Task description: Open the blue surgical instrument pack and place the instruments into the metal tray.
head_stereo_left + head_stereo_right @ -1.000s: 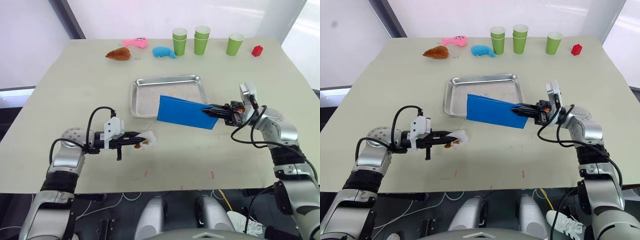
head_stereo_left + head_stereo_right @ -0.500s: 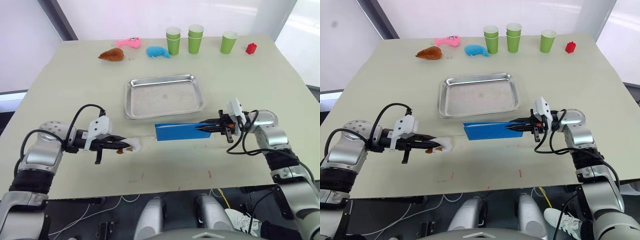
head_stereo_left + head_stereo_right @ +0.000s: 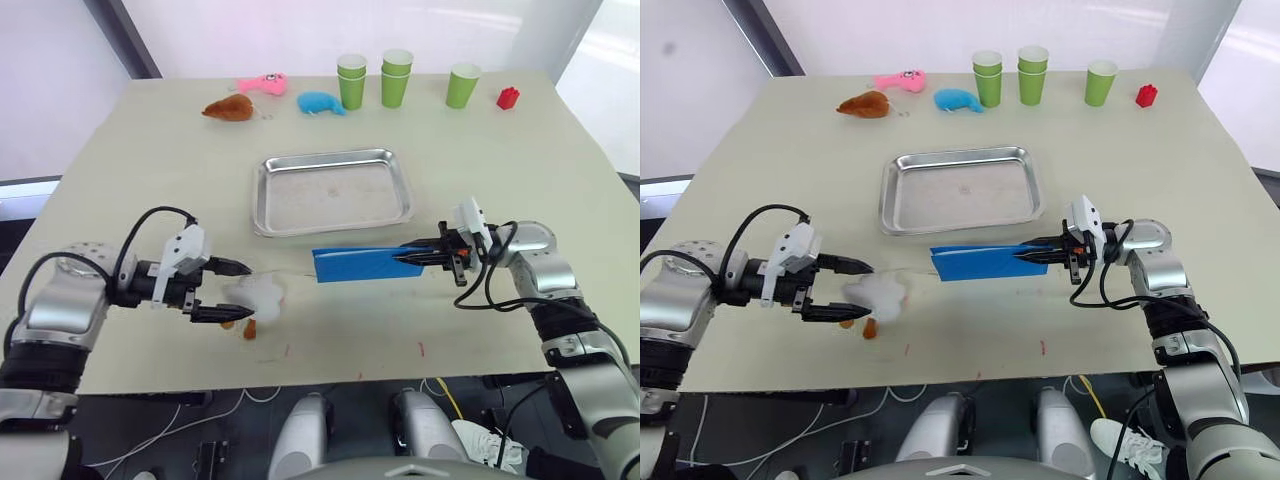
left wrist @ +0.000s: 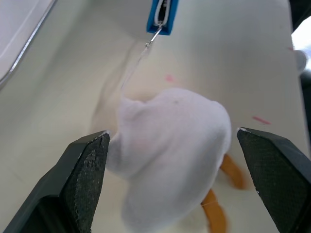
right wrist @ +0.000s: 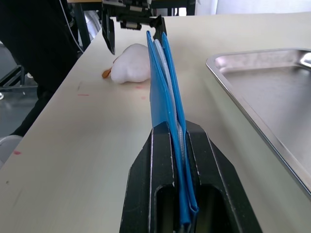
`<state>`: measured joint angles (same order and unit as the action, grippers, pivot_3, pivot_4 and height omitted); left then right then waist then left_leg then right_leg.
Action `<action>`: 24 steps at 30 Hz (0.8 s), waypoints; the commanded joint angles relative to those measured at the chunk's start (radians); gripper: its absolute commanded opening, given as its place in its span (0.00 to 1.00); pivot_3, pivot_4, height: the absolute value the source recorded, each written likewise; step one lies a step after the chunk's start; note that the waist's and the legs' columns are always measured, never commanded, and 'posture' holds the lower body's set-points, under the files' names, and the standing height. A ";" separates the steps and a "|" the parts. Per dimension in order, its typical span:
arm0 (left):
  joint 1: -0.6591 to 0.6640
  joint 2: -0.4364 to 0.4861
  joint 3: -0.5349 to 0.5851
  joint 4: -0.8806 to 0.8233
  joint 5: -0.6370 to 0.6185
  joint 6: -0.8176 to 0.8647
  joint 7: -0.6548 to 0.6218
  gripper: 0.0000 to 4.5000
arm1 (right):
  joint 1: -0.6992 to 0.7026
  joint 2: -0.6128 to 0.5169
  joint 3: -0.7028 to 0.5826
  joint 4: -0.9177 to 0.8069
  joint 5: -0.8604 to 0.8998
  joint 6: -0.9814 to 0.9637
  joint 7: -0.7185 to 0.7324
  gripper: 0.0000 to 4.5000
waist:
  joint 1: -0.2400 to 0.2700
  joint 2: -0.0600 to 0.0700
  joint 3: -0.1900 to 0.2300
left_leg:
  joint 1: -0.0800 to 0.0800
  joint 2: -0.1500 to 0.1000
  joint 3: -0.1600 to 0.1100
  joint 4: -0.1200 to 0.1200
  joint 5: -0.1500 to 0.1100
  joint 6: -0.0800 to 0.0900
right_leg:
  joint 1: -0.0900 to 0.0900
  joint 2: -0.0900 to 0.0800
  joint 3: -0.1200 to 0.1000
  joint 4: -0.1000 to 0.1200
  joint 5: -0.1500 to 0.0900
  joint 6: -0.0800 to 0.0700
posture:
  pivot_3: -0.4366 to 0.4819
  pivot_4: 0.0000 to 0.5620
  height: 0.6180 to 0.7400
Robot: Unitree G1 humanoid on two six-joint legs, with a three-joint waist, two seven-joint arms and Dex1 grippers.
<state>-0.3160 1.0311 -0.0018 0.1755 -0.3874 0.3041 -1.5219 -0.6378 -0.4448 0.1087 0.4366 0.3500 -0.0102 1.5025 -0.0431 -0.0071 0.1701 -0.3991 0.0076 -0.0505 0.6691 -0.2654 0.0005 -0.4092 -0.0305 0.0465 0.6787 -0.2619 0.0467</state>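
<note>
A: From the head, your left gripper just let go; its fingers are spread around the white toy.

B: Your right gripper still pinches the blue pack, closed, beside the empty tray. Open it next.

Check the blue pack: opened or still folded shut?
Folded shut. The blue surgical instrument pack stands on edge, its layers pressed together in the right gripper; no lining or instruments spread out.

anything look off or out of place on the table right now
The blue surgical instrument pack stands on edge, pinched shut in the right gripper, still closed. A thin line runs from its end to a white plush toy with orange feet lying between the left gripper's open fingers.
</note>
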 commanded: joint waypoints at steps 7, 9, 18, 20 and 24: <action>-0.160 -0.091 0.082 -0.011 -0.072 0.001 0.080 0.98 | -0.019 -0.013 -0.022 -0.026 0.029 0.014 0.027 0.00 | 0.005 0.000 0.000 | 0.000 -0.001 0.000 0.001 0.000 0.000 | 0.000 -0.001 0.000 0.000 0.000 0.000 | 0.48 0.27 1.00; -0.179 -0.134 0.074 -0.011 -0.056 -0.013 0.107 0.98 | -0.019 -0.013 -0.022 -0.028 0.031 0.020 0.031 0.00 | 0.004 0.000 0.000 | 0.000 -0.001 0.000 0.001 0.000 0.000 | 0.000 -0.001 0.000 0.000 0.000 0.000 | 0.48 0.27 1.00; -0.179 -0.303 0.005 -0.032 -0.020 -0.064 0.175 0.98 | -0.021 -0.010 -0.022 -0.027 0.028 0.023 0.030 0.00 | 0.002 0.000 0.000 | -0.001 -0.001 0.000 0.001 0.000 0.000 | 0.000 -0.001 0.000 0.000 0.000 0.000 | 0.48 0.27 1.00; -0.178 -0.324 -0.002 -0.033 -0.021 -0.063 0.177 0.98 | -0.019 -0.010 -0.023 -0.031 0.030 0.025 0.028 0.00 | 0.002 0.000 0.000 | -0.001 -0.001 0.000 0.001 0.000 0.000 | 0.000 -0.001 0.000 0.000 0.000 0.000 | 0.48 0.27 1.00; -0.196 -0.348 -0.017 0.000 0.008 -0.091 0.184 0.98 | -0.012 -0.016 -0.025 -0.041 0.033 0.031 0.029 0.00 | 0.001 -0.001 0.001 | -0.001 -0.001 0.000 0.001 0.000 0.000 | 0.000 -0.001 0.000 0.000 0.000 0.000 | 0.48 0.27 1.00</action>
<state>-0.4936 0.6831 -0.0146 0.1713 -0.3879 0.2395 -1.3393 -0.6382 -0.4548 0.1078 0.4361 0.3541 0.0200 1.5237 -0.0421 -0.0077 0.1706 -0.3997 0.0070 -0.0508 0.6701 -0.2653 0.0004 -0.4094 -0.0310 0.0466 0.6790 -0.2618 0.0467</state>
